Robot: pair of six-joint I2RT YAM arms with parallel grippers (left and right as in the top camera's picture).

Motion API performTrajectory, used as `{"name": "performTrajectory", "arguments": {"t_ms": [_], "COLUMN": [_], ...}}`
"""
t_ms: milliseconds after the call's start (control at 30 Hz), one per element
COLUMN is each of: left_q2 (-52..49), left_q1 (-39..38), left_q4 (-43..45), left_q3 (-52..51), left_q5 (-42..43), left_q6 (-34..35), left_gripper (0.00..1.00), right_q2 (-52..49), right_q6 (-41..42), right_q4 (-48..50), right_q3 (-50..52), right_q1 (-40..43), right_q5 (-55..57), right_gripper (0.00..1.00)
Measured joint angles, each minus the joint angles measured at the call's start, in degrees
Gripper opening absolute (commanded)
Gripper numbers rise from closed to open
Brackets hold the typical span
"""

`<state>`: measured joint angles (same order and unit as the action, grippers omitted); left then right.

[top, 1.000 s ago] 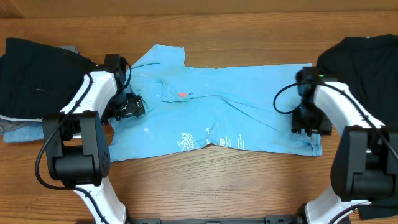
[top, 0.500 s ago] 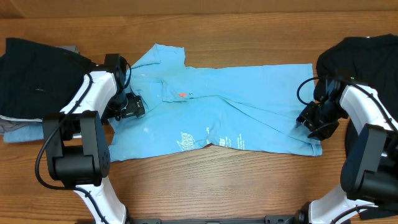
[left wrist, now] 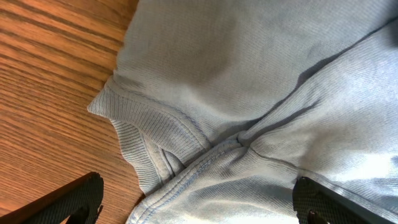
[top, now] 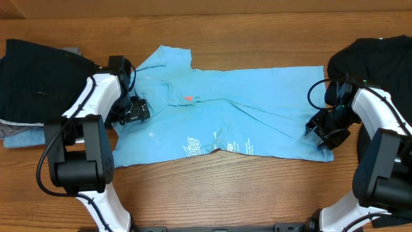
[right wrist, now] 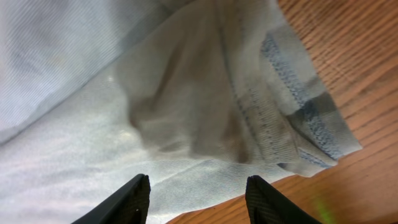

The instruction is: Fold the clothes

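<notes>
The light sky-blue T-shirt lies spread flat across the wooden table, with white lettering near its front edge and a small red mark near the collar. My left gripper is open over the shirt's left end; its wrist view shows the ribbed edge between the spread fingers. My right gripper is open over the shirt's right front corner; its wrist view shows the stitched hem corner just ahead of the fingers.
A plain black shirt lies bunched at the right edge. A stack of folded black, grey and dull-blue garments sits at the left edge. Bare wood table runs along the front.
My right gripper moved from the shirt's right edge outward, then stayed nearly in place over the right front corner. The left arm has not moved.
</notes>
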<state>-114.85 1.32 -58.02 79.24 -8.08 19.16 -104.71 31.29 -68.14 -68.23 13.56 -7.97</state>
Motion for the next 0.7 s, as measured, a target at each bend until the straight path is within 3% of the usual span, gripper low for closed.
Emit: {"name": "performTrajectory", "arguments": {"t_ms": [300, 467, 700], "left_q2": [0.0, 0.0, 0.0], "left_q1": [0.0, 0.0, 0.0], "left_q4": [0.0, 0.0, 0.0], "left_q3": [0.0, 0.0, 0.0], "left_q5": [0.0, 0.0, 0.0], "left_q6": [0.0, 0.0, 0.0], "left_gripper": [1.00, 1.00, 1.00], "right_q2": [0.1, 0.1, 2.8], "right_q6": [4.8, 5.6, 6.0], "right_q4": [5.7, 8.3, 6.3], "right_q3": [5.2, 5.4, 4.2], "right_q1": [0.0, 0.0, 0.0], "right_q5": [1.6, 2.6, 7.4], "right_gripper": [0.52, 0.34, 0.30]}}
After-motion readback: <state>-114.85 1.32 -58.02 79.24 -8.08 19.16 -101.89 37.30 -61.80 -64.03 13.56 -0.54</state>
